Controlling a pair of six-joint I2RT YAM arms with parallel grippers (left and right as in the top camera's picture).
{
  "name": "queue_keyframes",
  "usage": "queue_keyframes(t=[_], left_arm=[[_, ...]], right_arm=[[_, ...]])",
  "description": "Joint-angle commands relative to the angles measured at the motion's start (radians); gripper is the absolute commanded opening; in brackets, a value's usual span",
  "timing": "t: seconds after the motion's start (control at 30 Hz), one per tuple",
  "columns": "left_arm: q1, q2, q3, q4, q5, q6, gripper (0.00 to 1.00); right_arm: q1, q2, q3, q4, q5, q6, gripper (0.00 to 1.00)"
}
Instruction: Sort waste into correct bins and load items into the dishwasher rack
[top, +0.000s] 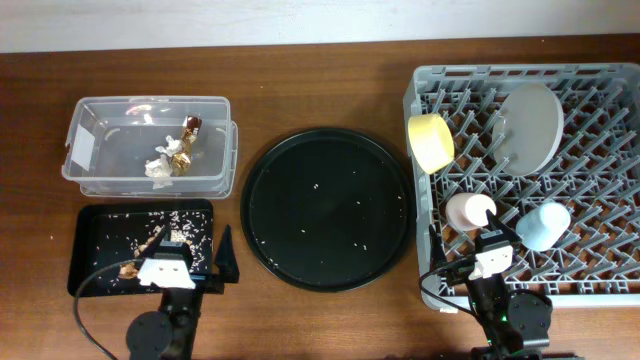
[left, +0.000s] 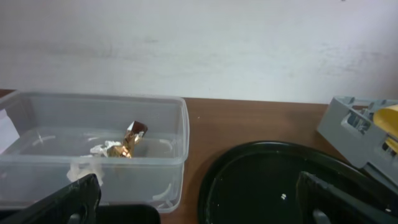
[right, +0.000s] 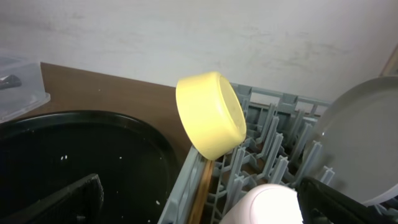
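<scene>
Left claw (left: 199, 183) spread wide, empty, at the near edge between the shallow black tray (top: 90, 225) and the glossy round tray (top: 325, 208). Loose brown crumbs (top: 150, 240) sit in the shallow tray. The clear plastic box (top: 85, 125) far left holds foil wrappers (top: 185, 140) and crumpled paper (top: 158, 168). Grey peg rack (top: 600, 270) on the right: yellow bowl (top: 431, 141) on its side at the left wall, plate (top: 530, 125) upright, blue cup (top: 543, 225) near. Right claw (right: 199, 190) released, pink cup (top: 468, 211) between its fingers, contact unclear. The round tray's rim nearly meets the rack.
</scene>
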Motion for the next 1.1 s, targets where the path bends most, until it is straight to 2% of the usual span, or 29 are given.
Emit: queue_keyframes(t=[0.0,0.03,0.17,1.07], left_arm=[[0.007,-0.045,-0.099,0.079,0.011,0.012,0.99],[0.007,-0.045,-0.157,0.143,0.014,0.012,0.99],[0.007,-0.045,-0.154,0.098,0.014,0.012,0.99],[0.007,-0.043,-0.154,0.098,0.014,0.012,1.00]], right_arm=[[-0.006,-0.007,-0.007,-0.002,0.002,-0.003,0.98],[-0.006,-0.007,-0.007,-0.002,0.002,-0.003,0.98],[-0.006,-0.007,-0.007,-0.002,0.002,-0.003,0.98],[-0.006,-0.007,-0.007,-0.002,0.002,-0.003,0.98]])
